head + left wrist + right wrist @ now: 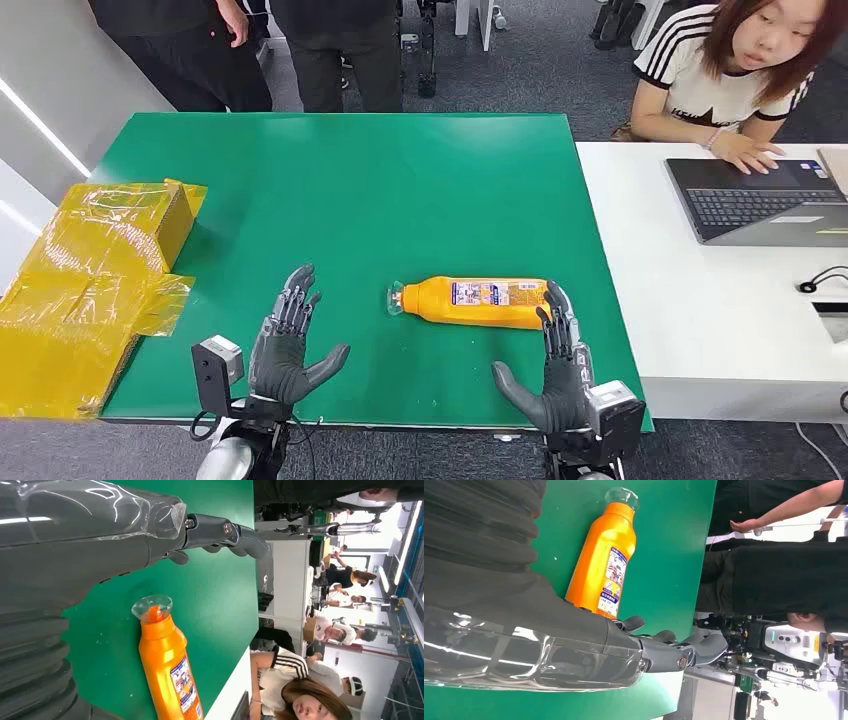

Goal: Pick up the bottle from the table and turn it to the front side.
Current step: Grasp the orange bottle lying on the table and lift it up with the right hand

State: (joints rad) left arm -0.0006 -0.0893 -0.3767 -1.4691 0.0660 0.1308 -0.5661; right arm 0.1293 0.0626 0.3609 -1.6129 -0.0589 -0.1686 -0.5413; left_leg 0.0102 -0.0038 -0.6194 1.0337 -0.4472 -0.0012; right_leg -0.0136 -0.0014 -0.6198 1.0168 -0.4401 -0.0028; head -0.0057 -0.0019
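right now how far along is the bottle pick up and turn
Barely begun. Done: nothing; the orange bottle lies on its side on the green table. In hand: the right hand, open, is by the bottle's base; the left hand is open, apart. Left: grip, lift, turn.

The bottle (485, 302) looks like smooth, shiny orange plastic. Its cap (151, 606) is clear plastic you can see through, and a glossy paper label (611, 582) is stuck on its side. The table (350, 180) has a flat green top that looks matt and smooth. The left hand (288, 345) and the right hand (556, 358) look like dark grey plastic with a soft shine, and a see-through shiny cover (90, 510) sits over the back of the left hand. The box (90, 270) is wrapped in crinkly, shiny yellow tape. The white table (700, 300) looks smooth. The laptop (760, 200) looks like dull grey metal.
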